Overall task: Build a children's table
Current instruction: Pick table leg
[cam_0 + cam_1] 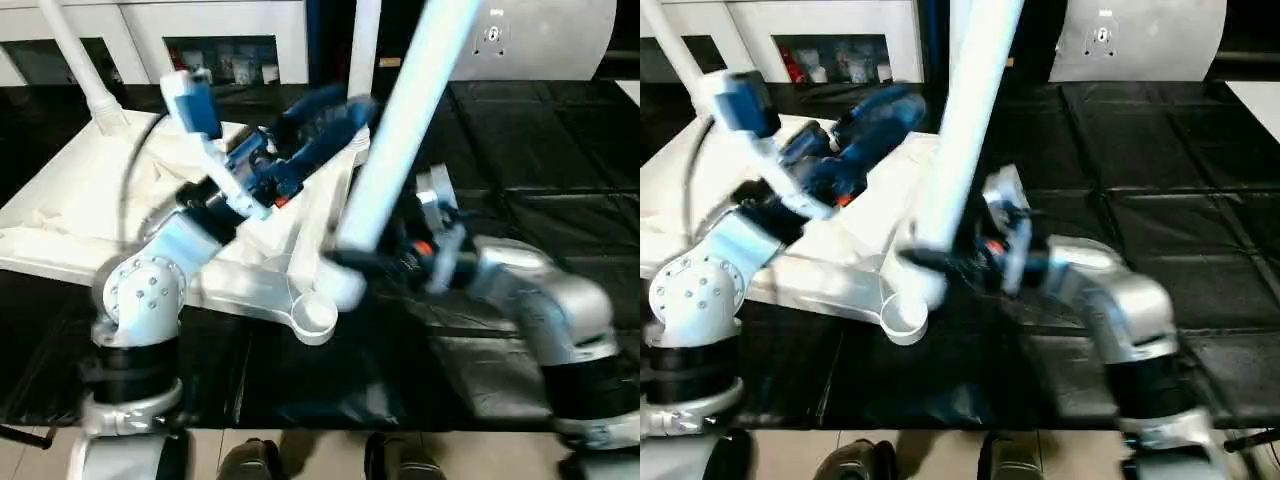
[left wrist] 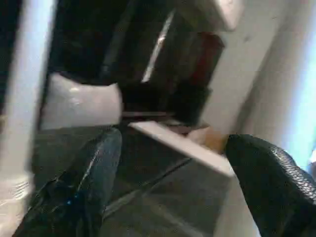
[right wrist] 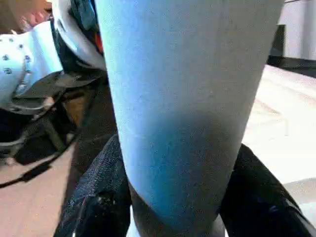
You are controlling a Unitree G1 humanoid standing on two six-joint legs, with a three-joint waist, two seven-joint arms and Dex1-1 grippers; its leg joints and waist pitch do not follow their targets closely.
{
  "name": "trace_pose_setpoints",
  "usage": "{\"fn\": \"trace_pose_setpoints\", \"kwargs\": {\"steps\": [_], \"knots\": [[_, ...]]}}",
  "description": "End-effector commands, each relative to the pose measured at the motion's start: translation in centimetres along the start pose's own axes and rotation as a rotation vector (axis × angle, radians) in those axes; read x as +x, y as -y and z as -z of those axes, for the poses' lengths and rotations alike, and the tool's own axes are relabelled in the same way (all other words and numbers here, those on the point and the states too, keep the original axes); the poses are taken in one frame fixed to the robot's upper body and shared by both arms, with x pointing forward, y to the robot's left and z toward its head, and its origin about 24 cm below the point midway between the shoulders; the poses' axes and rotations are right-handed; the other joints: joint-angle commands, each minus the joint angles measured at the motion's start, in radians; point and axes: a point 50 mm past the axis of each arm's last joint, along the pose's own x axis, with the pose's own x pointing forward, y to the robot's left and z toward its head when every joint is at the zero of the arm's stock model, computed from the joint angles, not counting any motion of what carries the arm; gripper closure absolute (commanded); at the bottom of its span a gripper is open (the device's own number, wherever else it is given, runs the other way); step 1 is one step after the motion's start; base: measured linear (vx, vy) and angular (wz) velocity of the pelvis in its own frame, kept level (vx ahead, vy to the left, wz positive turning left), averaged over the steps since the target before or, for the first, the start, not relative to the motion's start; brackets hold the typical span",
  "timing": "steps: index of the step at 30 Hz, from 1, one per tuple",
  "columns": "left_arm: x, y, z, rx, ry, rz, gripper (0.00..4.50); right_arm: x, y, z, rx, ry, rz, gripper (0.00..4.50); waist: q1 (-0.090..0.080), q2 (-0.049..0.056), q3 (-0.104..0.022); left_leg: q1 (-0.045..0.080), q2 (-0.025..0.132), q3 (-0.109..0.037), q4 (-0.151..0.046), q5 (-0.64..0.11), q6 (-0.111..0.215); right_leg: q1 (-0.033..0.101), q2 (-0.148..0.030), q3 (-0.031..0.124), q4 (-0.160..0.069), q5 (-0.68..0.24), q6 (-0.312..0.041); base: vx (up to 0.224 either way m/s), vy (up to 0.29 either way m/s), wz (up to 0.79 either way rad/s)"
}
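The white table top [image 1: 60, 225] lies underside up on the black-sheeted counter [image 1: 560, 160]. At its near corner, the round corner socket [image 1: 312, 320] sits just below the thick end of a white leg [image 1: 400, 130], which slants up and away from it. The right pincer [image 1: 345, 262] clamps that leg low down, one finger [image 3: 98, 197] on each side. The left pincer [image 1: 335, 115] hovers above the table top beside the leg, spread wide and empty. Another leg [image 1: 75, 55] stands in the far corner.
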Motion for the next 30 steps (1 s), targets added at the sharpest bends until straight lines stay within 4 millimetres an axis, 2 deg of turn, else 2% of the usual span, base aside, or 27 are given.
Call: {"fn": "trace_pose_setpoints", "kwargs": {"steps": [1, 2, 4, 6, 9, 13, 14, 16, 19, 20, 21, 22, 24, 25, 28, 29, 30], "knots": [[0.5, 0.5, 0.7, 0.052, -0.065, 0.007, 0.64, 0.2, 0.1, -0.7, -0.058, 0.000, 0.023, 2.57, -0.002, -0.002, -0.103, 0.027, 0.033, -0.013, -0.068, -0.164, 0.049, 0.061, -0.058, 0.036, -0.082, -0.426, -0.110, 0.000, 0.000, 0.00], [1.0, 1.8, 1.0, 0.079, -0.089, 0.069, 0.64, 0.3, 0.4, -0.3, -0.093, -0.043, 0.058, 2.57, 0.001, 0.003, -0.103, 0.026, 0.034, -0.013, -0.068, -0.162, 0.047, 0.063, -0.060, 0.037, -0.078, -0.397, -0.129, 0.000, 0.000, 0.00], [1.3, 2.5, 0.9, 0.080, -0.080, 0.106, 0.64, 0.4, 0.5, -0.1, -0.107, -0.059, 0.077, 2.59, -0.001, 0.000, -0.105, 0.021, 0.032, -0.010, -0.066, -0.163, 0.047, 0.068, -0.061, 0.039, -0.071, -0.335, -0.165, 0.000, 0.000, 0.00], [1.5, 3.3, 0.6, 0.097, -0.063, 0.144, 0.64, 0.4, 0.8, 0.1, -0.112, -0.053, 0.128, 2.59, -0.001, -0.001, -0.105, 0.018, 0.031, -0.010, -0.065, -0.160, 0.051, 0.071, -0.062, 0.040, -0.070, -0.329, -0.175, 0.000, 0.000, 0.00], [1.4, 3.6, 0.8, 0.131, -0.085, 0.158, 0.64, 0.4, 0.9, 0.4, -0.119, -0.060, 0.158, 2.60, -0.004, 0.000, -0.100, 0.018, 0.032, -0.011, -0.067, -0.170, 0.055, 0.069, -0.060, 0.038, -0.073, -0.350, -0.169, 0.000, 0.000, 0.00], [0.8, 2.4, 1.3, 0.157, -0.111, 0.078, 0.64, 0.2, 0.9, 0.5, -0.113, -0.041, 0.198, 2.60, -0.009, 0.000, -0.097, 0.020, 0.031, -0.011, -0.068, -0.184, 0.053, 0.067, -0.059, 0.038, -0.077, -0.373, -0.156, 0.000, 0.000, 0.00], [0.6, 1.9, 1.3, 0.159, -0.114, 0.046, 0.64, 0.0, 0.9, 0.4, -0.106, -0.027, 0.222, 2.60, -0.010, 0.004, -0.096, 0.023, 0.031, -0.012, -0.069, -0.194, 0.048, 0.064, -0.057, 0.037, -0.078, -0.381, -0.153, 0.000, 0.000, 0.00], [-1.0, 0.1, 1.5, 0.213, -0.181, -0.010, 0.64, -1.0, 1.1, 0.3, -0.090, 0.009, 0.297, 2.60, -0.010, 0.006, -0.095, 0.025, 0.030, -0.013, -0.071, -0.205, 0.043, 0.062, -0.057, 0.038, -0.078, -0.387, -0.146, 0.000, 0.000, 0.00], [-2.4, -1.1, 1.9, 0.260, -0.257, -0.017, 0.64, -1.9, 1.1, 0.3, -0.073, 0.030, 0.350, 2.60, -0.012, 0.007, -0.094, 0.026, 0.029, -0.013, -0.074, -0.212, 0.039, 0.061, -0.055, 0.038, -0.080, -0.399, -0.129, 0.000, 0.000, 0.00], [-3.2, -1.6, 2.1, 0.286, -0.299, -0.009, 0.64, -2.4, 0.9, 0.5, -0.065, 0.036, 0.367, 2.60, -0.012, 0.008, -0.092, 0.027, 0.030, -0.013, -0.076, -0.213, 0.035, 0.060, -0.055, 0.038, -0.080, -0.395, -0.126, 0.000, 0.000, 0.00], [-4.0, -2.1, 2.3, 0.311, -0.344, 0.002, 0.64, -2.8, 0.7, 0.7, -0.056, 0.036, 0.377, 2.60, -0.013, 0.012, -0.091, 0.027, 0.029, -0.015, -0.077, -0.219, 0.034, 0.060, -0.056, 0.039, -0.080, -0.398, -0.126, 0.000, 0.000, 0.00], [-4.9, -2.5, 2.6, 0.340, -0.408, 0.038, 0.64, -3.3, 0.4, 1.1, -0.047, 0.030, 0.389, 2.60, -0.011, 0.009, -0.087, 0.028, 0.028, -0.015, -0.081, -0.233, 0.035, 0.057, -0.056, 0.040, -0.086, -0.419, -0.113, 0.000, 0.000, 0.00], [-6.0, -2.9, 3.0, 0.356, -0.505, 0.102, 0.64, -4.1, 0.1, 1.7, -0.030, 0.021, 0.407, 2.60, -0.010, 0.013, -0.088, 0.032, 0.030, -0.016, -0.083, -0.242, 0.030, 0.055, -0.060, 0.041, -0.083, -0.429, -0.109, 0.000, 0.000, 0.00], [-6.9, -2.9, 3.5, 0.359, -0.574, 0.171, 0.64, -4.5, -0.1, 2.1, -0.015, 0.015, 0.425, 2.60, -0.011, 0.011, -0.081, 0.032, 0.031, -0.017, -0.088, -0.255, 0.026, 0.053, -0.060, 0.043, -0.086, -0.436, -0.113, 0.000, 0.000, 0.00], [-7.8, -3.2, 4.2, 0.361, -0.660, 0.239, 0.64, -4.9, -0.2, 2.8, 0.003, -0.007, 0.445, 2.60, -0.012, 0.019, -0.078, 0.035, 0.033, -0.018, -0.090, -0.289, 0.012, 0.050, -0.063, 0.042, -0.084, -0.444, -0.123, 0.000, 0.000, 0.00], [-7.8, -3.2, 4.2, 0.361, -0.660, 0.239, 0.64, -4.9, -0.2, 2.8, 0.003, -0.007, 0.445, 2.60, -0.013, 0.017, -0.077, 0.033, 0.032, -0.017, -0.090, -0.294, 0.010, 0.051, -0.064, 0.043, -0.084, -0.446, -0.125, 0.000, 0.000, 0.00], [-8.3, -3.5, 4.7, 0.344, -0.696, 0.299, 0.93, -5.1, -0.4, 3.2, 0.021, -0.014, 0.450, 2.60, -0.013, 0.018, -0.078, 0.034, 0.034, -0.019, -0.091, -0.300, 0.004, 0.052, -0.066, 0.044, -0.080, -0.442, -0.133, 0.000, 0.000, 0.00]]}}
